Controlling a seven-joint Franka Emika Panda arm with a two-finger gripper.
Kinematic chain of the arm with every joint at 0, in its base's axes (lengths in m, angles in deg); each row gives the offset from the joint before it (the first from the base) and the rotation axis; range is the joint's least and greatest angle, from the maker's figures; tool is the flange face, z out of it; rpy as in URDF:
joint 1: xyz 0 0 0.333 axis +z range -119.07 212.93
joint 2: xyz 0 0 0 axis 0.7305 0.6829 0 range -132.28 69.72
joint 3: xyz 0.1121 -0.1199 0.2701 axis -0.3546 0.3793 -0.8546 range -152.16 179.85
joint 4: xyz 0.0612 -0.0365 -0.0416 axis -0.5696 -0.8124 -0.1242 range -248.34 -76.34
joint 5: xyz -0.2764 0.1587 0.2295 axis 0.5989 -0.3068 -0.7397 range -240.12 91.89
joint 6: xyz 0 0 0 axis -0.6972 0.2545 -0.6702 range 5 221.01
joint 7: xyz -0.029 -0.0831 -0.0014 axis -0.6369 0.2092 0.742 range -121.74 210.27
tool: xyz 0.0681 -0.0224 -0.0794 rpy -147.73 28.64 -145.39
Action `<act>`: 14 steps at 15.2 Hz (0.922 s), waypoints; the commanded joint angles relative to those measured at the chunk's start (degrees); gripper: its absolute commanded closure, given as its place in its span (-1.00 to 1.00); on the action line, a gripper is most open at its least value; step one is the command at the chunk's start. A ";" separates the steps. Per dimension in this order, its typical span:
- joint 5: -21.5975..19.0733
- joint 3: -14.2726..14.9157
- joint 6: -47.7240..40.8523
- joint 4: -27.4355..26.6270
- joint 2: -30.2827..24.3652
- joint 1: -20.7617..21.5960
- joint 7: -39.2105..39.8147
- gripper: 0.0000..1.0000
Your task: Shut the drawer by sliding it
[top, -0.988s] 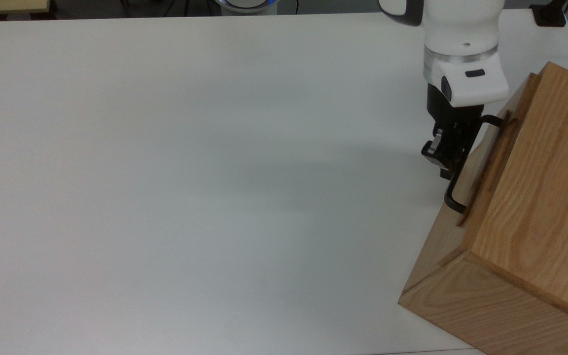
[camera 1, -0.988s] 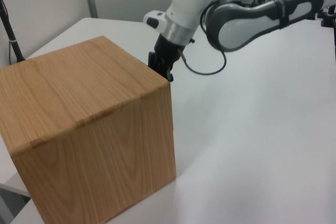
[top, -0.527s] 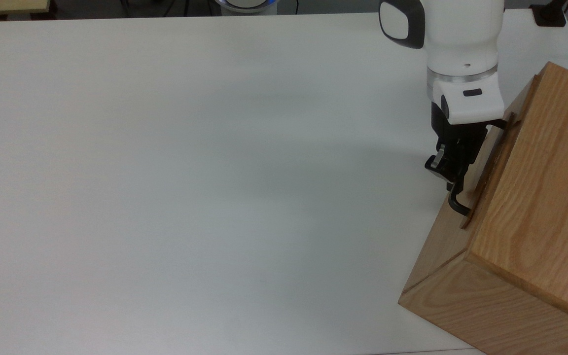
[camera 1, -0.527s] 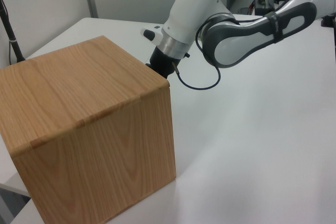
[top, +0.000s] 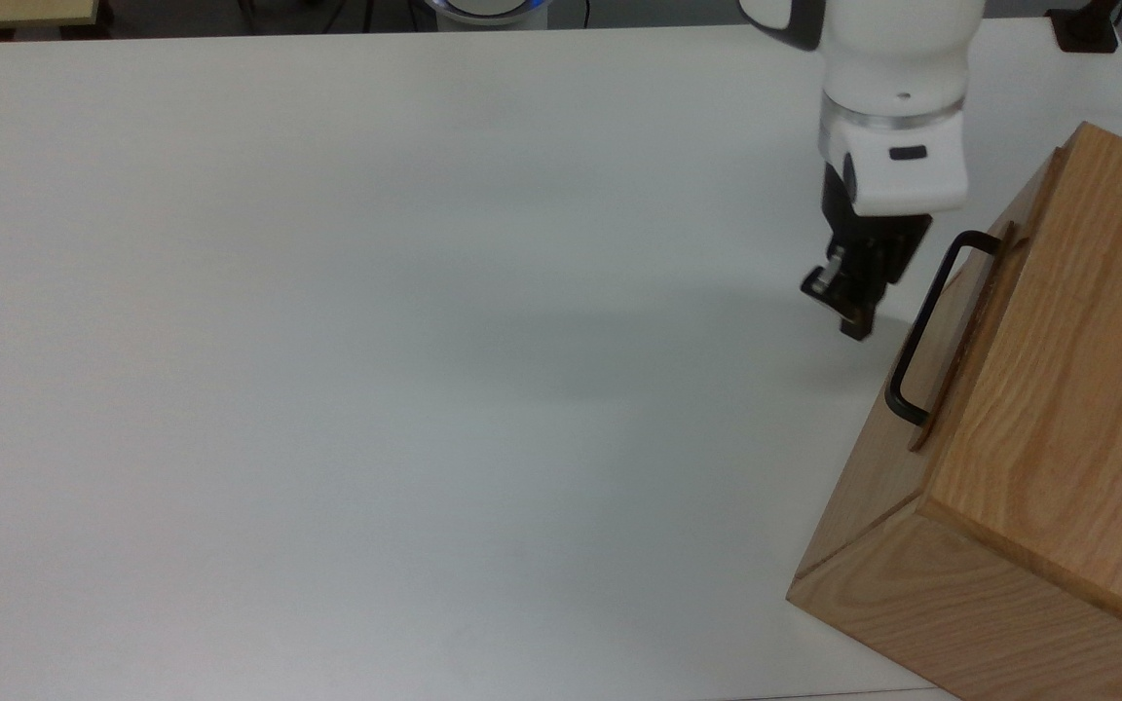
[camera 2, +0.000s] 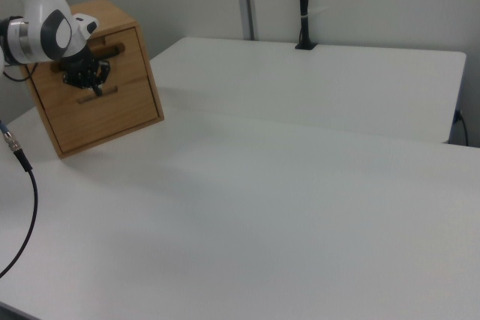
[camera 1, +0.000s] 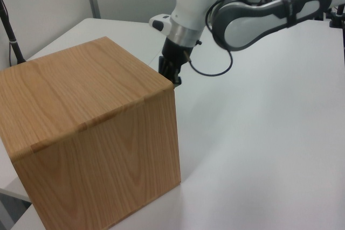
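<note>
The drawer [top: 960, 326] is made of light wood. It has a flat wooden front. A black bar handle [top: 926, 326] shaped like a U sticks out from the front. In the top view the handle runs slanted, from upper right to lower left, and nothing is touching it. The drawer sits near the top of a big wooden box [top: 1048, 409], at the top view's right edge. Its front lies flat against the box, so the drawer looks pushed all the way in. In the right view the drawer [camera 2: 120, 44] is at the upper left, and the gripper is in front of its dark handle [camera 2: 111, 50].
</note>
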 commanded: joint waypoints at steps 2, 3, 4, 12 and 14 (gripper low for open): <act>-3.73 -0.18 -12.47 -14.47 -15.30 -6.89 -5.74 0.79; -4.79 -0.36 -16.27 -14.20 -17.23 -9.18 -6.80 0.75; -5.58 -0.36 -19.44 -14.55 -19.51 -11.03 -6.99 0.70; -5.95 0.08 -39.76 -15.08 -30.86 -25.01 -13.15 -0.96; -4.11 0.34 -39.77 -14.91 -31.40 -26.16 -13.05 -1.00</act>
